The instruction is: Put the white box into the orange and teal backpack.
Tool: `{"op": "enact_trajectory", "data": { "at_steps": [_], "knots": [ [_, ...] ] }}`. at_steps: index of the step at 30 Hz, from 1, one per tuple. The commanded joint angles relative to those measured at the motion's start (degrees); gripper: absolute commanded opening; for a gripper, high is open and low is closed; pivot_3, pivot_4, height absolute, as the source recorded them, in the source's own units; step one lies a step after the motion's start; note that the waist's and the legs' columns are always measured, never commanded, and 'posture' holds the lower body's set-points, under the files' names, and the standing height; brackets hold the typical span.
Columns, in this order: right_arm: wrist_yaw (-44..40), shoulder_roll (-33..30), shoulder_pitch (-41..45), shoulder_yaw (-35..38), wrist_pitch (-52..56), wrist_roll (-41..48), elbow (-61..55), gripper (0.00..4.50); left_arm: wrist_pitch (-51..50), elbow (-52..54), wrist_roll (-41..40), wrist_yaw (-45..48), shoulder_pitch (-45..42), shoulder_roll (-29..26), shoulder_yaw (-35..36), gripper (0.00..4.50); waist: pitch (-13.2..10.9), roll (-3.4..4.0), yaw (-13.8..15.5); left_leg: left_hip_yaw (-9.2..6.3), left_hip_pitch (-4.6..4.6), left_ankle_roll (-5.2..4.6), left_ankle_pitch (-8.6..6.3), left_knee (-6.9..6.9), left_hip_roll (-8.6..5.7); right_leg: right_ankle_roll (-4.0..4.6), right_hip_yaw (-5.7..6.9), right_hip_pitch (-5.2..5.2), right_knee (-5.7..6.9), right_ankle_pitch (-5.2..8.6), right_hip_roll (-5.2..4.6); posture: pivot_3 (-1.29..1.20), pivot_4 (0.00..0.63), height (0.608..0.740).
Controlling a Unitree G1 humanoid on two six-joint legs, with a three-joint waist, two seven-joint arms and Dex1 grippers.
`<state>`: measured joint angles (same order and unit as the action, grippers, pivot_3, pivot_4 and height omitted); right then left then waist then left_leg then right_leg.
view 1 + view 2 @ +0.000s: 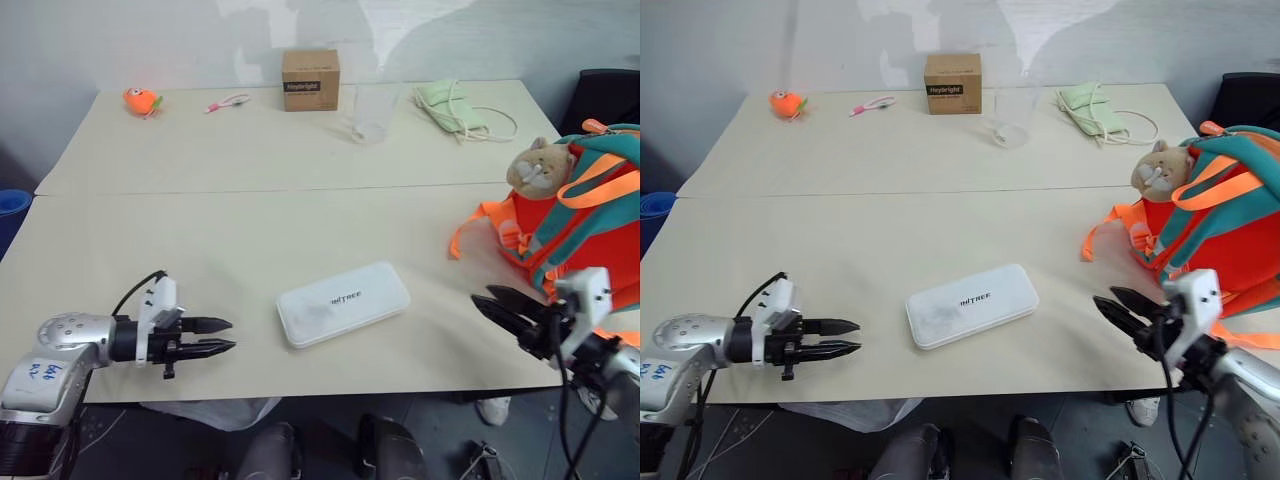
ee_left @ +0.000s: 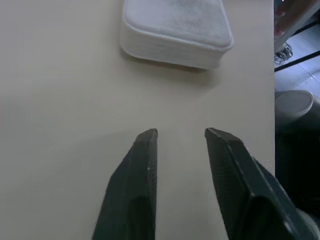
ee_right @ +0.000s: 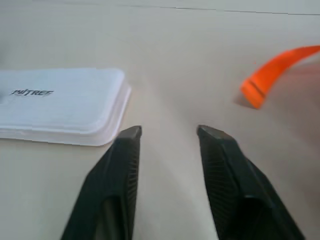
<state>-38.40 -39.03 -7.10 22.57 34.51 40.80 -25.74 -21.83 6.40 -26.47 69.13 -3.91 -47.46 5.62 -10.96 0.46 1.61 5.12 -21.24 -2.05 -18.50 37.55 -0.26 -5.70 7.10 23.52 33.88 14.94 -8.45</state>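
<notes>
The white box (image 1: 343, 303) reads "UNITREE" on top.

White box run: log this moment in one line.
flat white rectangular box: on table, untouched | left gripper: open, beside | right gripper: open, beside | orange-teal fabric backpack: right

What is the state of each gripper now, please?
Left gripper: open, holding nothing, short of the white box.
Right gripper: open, holding nothing, between the white box and the orange and teal backpack.

Bare table (image 1: 200, 230) flanking white box (image 1: 343, 303), backpack (image 1: 590, 230) and strap (image 1: 470, 232) crowding its right side
</notes>
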Motion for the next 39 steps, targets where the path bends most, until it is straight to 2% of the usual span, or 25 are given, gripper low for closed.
{"op": "enact_trajectory", "data": {
  "at_steps": [1, 2, 6, 12, 17, 20, 22, 25, 28, 32, 33, 35, 39],
  "knots": [
    [-1.5, -1.1, 4.5, -6.3, -2.9, -5.4, 3.0, 0.35, 1.3, 0.0, 1.7, -0.1, -4.5, 2.1, -4.0, 0.36, 0.0, -0.01, 0.0, 0.0, -0.04, -0.05, -0.02, 0.08, 0.0, -0.01, 0.0, 0.0, 0.0, -0.01, 0.0, 0.0, 0.15, 0.74],
    [-1.1, -0.7, 6.7, -8.8, -3.3, -7.4, 4.7, 0.04, 1.3, -0.9, 2.7, -0.7, -6.3, 3.1, -5.6, 0.09, 0.0, -0.02, 0.0, 0.02, -0.07, -0.11, -0.04, 0.15, 0.0, -0.01, 0.01, -0.01, 0.01, -0.02, 0.0, 0.0, 0.15, 0.74],
    [-0.1, 1.6, 13.8, -16.7, -4.2, -13.3, 10.9, 0.01, 0.5, -4.3, 6.0, -2.8, -12.0, 7.0, -10.7, 0.04, 0.0, -0.04, -0.3, 0.22, -0.09, -0.3, -0.11, 0.41, -0.01, -0.11, 0.24, 0.0, 0.03, -0.15, 0.05, 0.0, 0.15, 0.74],
    [0.7, 5.7, 16.4, -21.7, -4.3, -16.5, 12.0, 0.01, 0.3, -9.1, 8.9, -4.7, -18.6, 11.9, -14.7, 0.04, 0.0, -0.04, -0.4, 0.28, -0.21, -0.34, -0.13, 0.5, 0.03, -0.13, 0.32, 0.03, 0.17, -0.16, 0.45, 0.0, 0.15, 0.74],
    [2.2, 6.7, 11.9, -21.1, -1.4, -15.5, 4.8, 0.01, 1.0, -15.8, 11.9, -9.1, -23.9, 15.3, -14.1, 0.04, 0.0, -0.09, -0.2, 0.21, -0.32, -0.41, -0.14, 0.65, 0.03, -0.2, 0.35, 0.0, 0.13, -0.2, 0.46, 0.0, 0.15, 0.74],
    [4.0, 7.4, 10.3, -19.7, -0.1, -15.4, 2.9, 0.01, 0.3, -17.7, 12.4, -9.5, -25.0, 14.8, -13.6, 0.04, 0.0, -0.1, -0.5, 0.26, -0.31, -0.45, -0.16, 0.66, 0.01, -0.26, 0.3, 0.0, 0.11, -0.24, 0.46, 0.0, 0.15, 0.74],
    [5.2, 7.4, 9.8, -18.9, 0.0, -16.2, 3.0, 0.01, -2.0, -19.2, 12.0, -7.5, -25.2, 12.1, -13.0, 0.04, 0.0, -0.12, -0.7, 0.29, -0.29, -0.45, -0.17, 0.68, 0.02, -0.27, 0.27, 0.0, 0.13, -0.24, 0.47, 0.0, 0.15, 0.74],
    [6.4, 7.4, 10.0, -18.2, -0.2, -17.0, 3.9, 0.0, -2.0, -21.1, 12.2, -4.7, -24.9, 8.1, -12.6, 0.65, 0.0, -0.12, -1.4, 0.29, -0.21, -0.4, -0.16, 0.67, 0.09, -0.26, 0.24, 0.0, 0.19, -0.24, 0.52, 0.0, 0.15, 0.74],
    [7.1, 7.6, 11.1, -17.6, -0.3, -17.4, 4.8, 0.0, -0.7, -22.8, 12.7, -1.3, -24.6, 3.7, -12.3, 1.49, 0.0, -0.13, -1.8, 0.3, -0.08, -0.3, -0.19, 0.66, 0.15, -0.2, 0.17, -0.01, 0.15, -0.2, 0.44, 0.0, 0.15, 0.74],
    [7.7, 8.0, 11.7, -17.2, -0.6, -17.7, 5.5, 0.0, -2.0, -23.9, 11.7, 1.9, -25.4, 0.1, -11.6, 1.49, 0.0, -0.13, -1.8, 0.33, -0.02, -0.17, -0.12, 0.64, 0.23, -0.08, 0.14, 0.06, 0.28, -0.22, 0.25, 0.0, 0.15, 0.74],
    [7.7, 8.1, 11.9, -17.2, -0.8, -17.9, 5.7, 0.0, -4.1, -24.7, 10.8, 1.6, -26.3, 0.2, -11.0, 1.49, 0.0, -0.13, -1.7, 0.33, -0.02, -0.16, -0.11, 0.64, 0.23, -0.05, 0.14, 0.08, 0.32, -0.2, 0.25, 0.0, 0.15, 0.74],
    [7.7, 8.3, 12.2, -17.3, -1.3, -18.3, 6.3, 0.0, -10.9, -26.4, 9.0, 0.3, -28.7, 1.0, -9.9, 1.86, 0.0, -0.16, -1.5, 0.32, -0.03, -0.16, -0.11, 0.65, 0.23, -0.03, 0.15, 0.09, 0.35, -0.19, 0.24, 0.0, 0.15, 0.74],
    [7.3, 8.9, 13.9, -18.5, -2.8, -19.6, 8.0, 0.0, -29.9, -31.1, 5.3, -1.2, -34.2, 2.7, -8.9, 2.92, 0.0, -0.21, -1.3, 0.3, -0.09, -0.3, -0.04, 0.69, 0.03, -0.05, 0.18, 0.09, 0.66, -0.2, 0.25, 0.0, 0.15, 0.74]
  ]
}}
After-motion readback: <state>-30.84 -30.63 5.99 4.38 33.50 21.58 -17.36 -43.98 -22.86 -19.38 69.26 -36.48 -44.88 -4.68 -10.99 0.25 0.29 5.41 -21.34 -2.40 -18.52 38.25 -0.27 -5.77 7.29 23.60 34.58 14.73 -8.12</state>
